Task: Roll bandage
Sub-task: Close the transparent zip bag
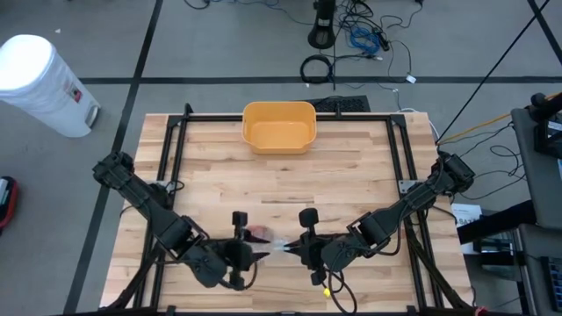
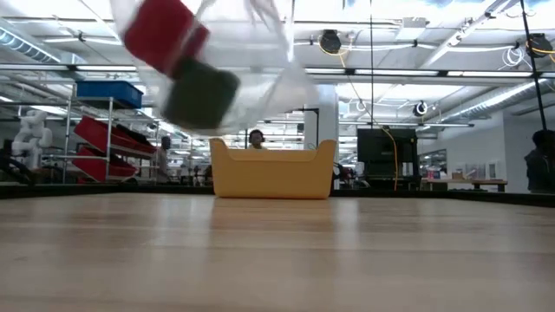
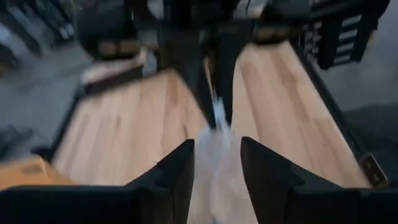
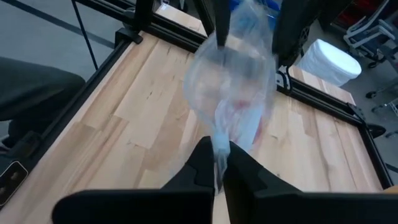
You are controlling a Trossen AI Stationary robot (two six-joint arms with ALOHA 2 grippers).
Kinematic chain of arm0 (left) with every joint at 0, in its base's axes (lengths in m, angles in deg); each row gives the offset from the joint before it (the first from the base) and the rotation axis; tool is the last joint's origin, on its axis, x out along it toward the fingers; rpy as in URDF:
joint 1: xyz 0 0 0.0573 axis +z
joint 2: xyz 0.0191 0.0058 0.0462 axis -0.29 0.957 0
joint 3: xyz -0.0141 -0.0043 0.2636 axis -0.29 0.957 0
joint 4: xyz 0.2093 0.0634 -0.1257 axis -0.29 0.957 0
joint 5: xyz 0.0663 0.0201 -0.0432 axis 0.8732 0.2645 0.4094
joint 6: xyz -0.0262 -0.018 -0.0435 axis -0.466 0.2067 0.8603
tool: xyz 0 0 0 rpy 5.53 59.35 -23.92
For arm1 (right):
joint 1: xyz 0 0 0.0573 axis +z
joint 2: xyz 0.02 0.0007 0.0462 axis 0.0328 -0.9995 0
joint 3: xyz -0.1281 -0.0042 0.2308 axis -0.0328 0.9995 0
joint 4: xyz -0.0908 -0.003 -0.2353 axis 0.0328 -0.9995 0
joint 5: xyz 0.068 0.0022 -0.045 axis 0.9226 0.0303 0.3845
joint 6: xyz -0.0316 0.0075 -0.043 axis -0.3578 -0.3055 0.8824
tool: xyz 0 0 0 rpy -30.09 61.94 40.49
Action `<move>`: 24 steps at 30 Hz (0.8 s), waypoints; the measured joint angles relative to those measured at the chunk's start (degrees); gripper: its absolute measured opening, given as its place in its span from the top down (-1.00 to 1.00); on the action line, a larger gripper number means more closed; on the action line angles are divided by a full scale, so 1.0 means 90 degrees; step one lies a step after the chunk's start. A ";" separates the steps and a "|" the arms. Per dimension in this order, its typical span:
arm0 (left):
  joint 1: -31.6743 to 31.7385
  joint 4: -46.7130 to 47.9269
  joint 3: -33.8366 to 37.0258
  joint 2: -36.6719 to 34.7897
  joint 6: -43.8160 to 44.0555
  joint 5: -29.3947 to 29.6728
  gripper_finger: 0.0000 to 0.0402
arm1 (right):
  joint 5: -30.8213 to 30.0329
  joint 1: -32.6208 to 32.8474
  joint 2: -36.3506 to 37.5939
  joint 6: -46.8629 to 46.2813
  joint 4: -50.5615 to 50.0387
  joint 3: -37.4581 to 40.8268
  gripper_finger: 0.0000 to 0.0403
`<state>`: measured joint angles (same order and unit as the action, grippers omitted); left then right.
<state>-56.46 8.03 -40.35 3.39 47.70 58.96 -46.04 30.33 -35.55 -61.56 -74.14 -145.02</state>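
right gripper (image 4: 219,163) fingers pinched tight on a crinkly clear plastic bag (image 4: 233,93), something red inside, held above the near middle of the wooden table (image 1: 351,167). left gripper (image 3: 216,163) fingers parted around the bag's other end. yellow bin (image 1: 279,125) far.

The clear plastic bag (image 4: 233,93) with the red-and-dark bandage roll (image 2: 178,65) inside hangs off the worktop (image 1: 351,175), pinched at one edge (crumpled, blurred) by my right tool (image 4: 221,163).

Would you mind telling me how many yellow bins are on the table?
1: the yellow bin sits at the table's far edge, centred, apart from both arms.
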 joint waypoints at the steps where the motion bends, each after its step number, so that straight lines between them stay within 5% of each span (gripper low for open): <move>1: -0.0025 -0.0207 0.0000 0.0004 -0.0227 0.0063 0.32 | -0.0002 0.0000 0.0000 0.0000 0.0001 0.0000 0.99; 14: 0.0058 -0.1219 0.0005 0.0769 -0.1701 0.0465 0.32 | -0.0003 0.0000 0.0002 -0.0103 -0.0001 0.0000 0.99; 24: 0.0085 -0.0960 0.0005 0.0770 -0.0811 0.0824 0.31 | 0.0000 0.0000 0.0005 -0.0170 -0.0032 0.0000 0.98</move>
<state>-55.69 -0.61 -40.30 10.32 40.41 66.38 -46.05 30.33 -35.51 -63.09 -74.43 -145.02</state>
